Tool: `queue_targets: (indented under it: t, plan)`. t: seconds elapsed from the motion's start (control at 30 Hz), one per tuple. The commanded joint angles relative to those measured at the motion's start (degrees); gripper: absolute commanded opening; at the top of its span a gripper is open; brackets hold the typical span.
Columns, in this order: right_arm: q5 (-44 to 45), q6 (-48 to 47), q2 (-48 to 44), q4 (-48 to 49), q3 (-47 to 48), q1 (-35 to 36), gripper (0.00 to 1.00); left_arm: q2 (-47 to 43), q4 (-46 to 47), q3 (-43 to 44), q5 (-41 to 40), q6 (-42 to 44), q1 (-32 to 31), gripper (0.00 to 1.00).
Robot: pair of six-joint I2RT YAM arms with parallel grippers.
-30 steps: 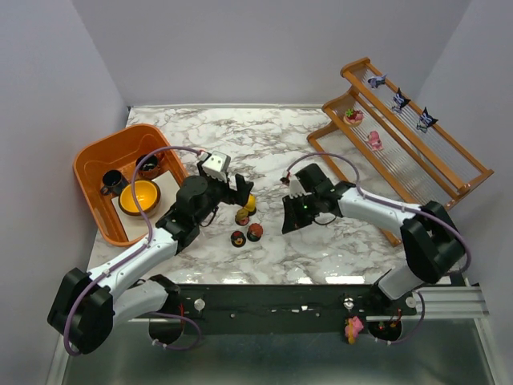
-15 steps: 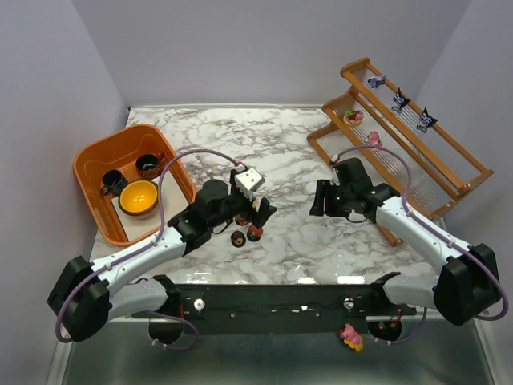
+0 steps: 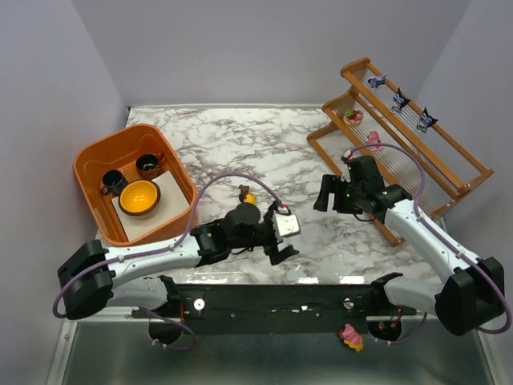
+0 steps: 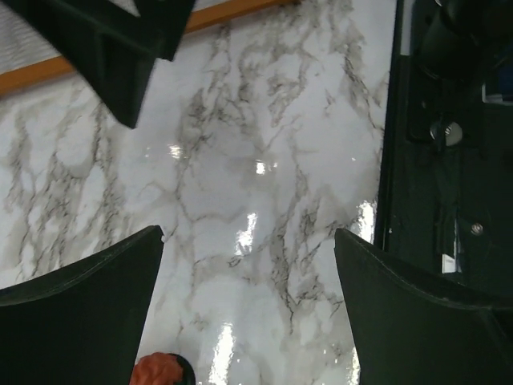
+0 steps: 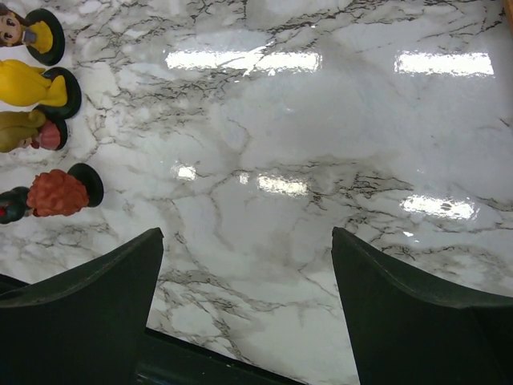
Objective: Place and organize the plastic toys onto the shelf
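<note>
**Right pincer now spread and empty; loose toys still to fetch**

Nearest me, my left pincer (image 4: 248, 234) has swung down toward the front edge of the tabletop (image 3: 264, 136). It is spread wide over bare marble. A red toy (image 4: 160, 370) shows at the bottom edge of its wrist view, beside one finger and not between the tips.

Further in, my right pincer (image 5: 247, 233) was pressed nearly together a second ago. It has since opened wide with nothing in it while the arm swung toward the shelf (image 3: 355, 65). I judge that no toy is in transit, so a fresh pick is needed.

Five loose toys, the yellow toy (image 5: 32, 84) among them, stand in a row off to one side of the right pincer's gap.

Farthest back, five toys sit on the shelf: the pink toy (image 3: 373, 140) and one other on the lower tier, and three dark ones above.
</note>
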Motion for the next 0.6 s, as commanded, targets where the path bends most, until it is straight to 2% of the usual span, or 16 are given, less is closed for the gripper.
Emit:
queue_targets:
  t: [0.0,0.27,0.57]
  plan:
    - [-2.3,-3.5,-1.5,-1.1,2.7,-0.4,0.93,6.0,1.8,3.4,-0.6,6.2,-6.5,0.98]
    - [-4.2,-7.2,-2.7,-1.4,3.0,-1.7,0.94,18.7,3.3,11.5,-4.6,5.9,-18.5,0.96]
    - [-8.3,-5.5,-6.5,0.4,0.1,-4.0,0.94,29.7,4.3,19.1,-9.1,6.6,-25.8,0.94]
